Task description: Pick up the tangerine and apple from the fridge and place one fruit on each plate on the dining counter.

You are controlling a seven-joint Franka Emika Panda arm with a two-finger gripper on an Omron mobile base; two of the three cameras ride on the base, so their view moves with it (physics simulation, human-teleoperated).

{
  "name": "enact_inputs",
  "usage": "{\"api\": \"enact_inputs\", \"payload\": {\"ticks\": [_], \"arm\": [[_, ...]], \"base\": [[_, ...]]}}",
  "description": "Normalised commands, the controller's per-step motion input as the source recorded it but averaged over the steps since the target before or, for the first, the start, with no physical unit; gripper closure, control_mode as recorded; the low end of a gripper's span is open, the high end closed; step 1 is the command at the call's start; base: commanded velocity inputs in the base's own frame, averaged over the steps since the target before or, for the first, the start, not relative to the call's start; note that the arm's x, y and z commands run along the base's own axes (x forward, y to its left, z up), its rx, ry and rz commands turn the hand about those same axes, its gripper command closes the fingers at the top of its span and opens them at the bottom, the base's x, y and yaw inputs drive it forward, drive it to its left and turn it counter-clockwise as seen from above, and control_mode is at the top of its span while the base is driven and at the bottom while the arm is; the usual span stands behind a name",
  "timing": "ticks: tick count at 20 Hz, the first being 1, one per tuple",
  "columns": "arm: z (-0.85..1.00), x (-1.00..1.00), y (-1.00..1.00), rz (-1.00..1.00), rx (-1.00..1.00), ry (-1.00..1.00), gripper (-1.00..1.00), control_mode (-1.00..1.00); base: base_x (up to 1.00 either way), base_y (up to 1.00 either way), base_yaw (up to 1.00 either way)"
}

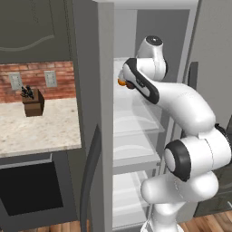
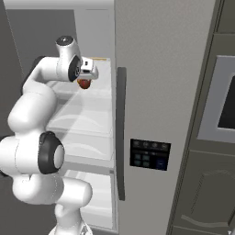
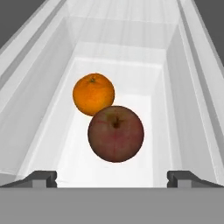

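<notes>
White and dark-jointed, the Franka robot arm [image 1: 190, 136] fills the near foreground, bending up from the floor and reaching into the tall grey steel fridge [image 2: 151, 92], whose doors stand open on white translucent shelves [image 1: 136, 122]. Left of the fridge in the left base view, a speckled beige wall counter [image 1: 36, 127] runs beneath a red brick backsplash [image 1: 36, 72] and carries a brown wooden knife block [image 1: 33, 102]. To the right in the right base view, a dark built-in oven [image 2: 225, 101] sits beside the fridge's black dispenser panel [image 2: 149, 154]. On an upper shelf, the two-finger gripper [image 3: 112, 177] hangs with its jaws spread wide and nothing between them. Just beyond its dark fingertips [image 3: 41, 177] in the hand view lies the dark reddish-brown round apple [image 3: 116, 133], and the small bright orange tangerine [image 3: 93, 94] rests touching the apple on its far left side, both on the white shelf floor.
</notes>
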Motion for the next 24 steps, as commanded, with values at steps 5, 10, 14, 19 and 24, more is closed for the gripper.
{"api": "enact_inputs", "payload": {"ticks": [5,10,14,19,24], "arm": [[-0.18,0.63,0.0,0.0,0.0,0.0,-1.0,-1.0],[-0.07,-0.01,0.0,0.0,0.0,0.06,-1.0,-1.0],[-0.08,-0.01,0.0,0.0,0.0,0.21,-1.0,-1.0],[-0.36,0.2,0.01,0.0,0.0,0.03,-1.0,-1.0],[-0.32,0.06,0.04,0.0,0.0,0.09,-1.0,-1.0]], "base": [[0.0,0.0,0.0],[0.0,0.0,0.0],[0.0,0.0,0.0],[0.0,0.0,0.0],[0.0,0.0,0.0]]}}
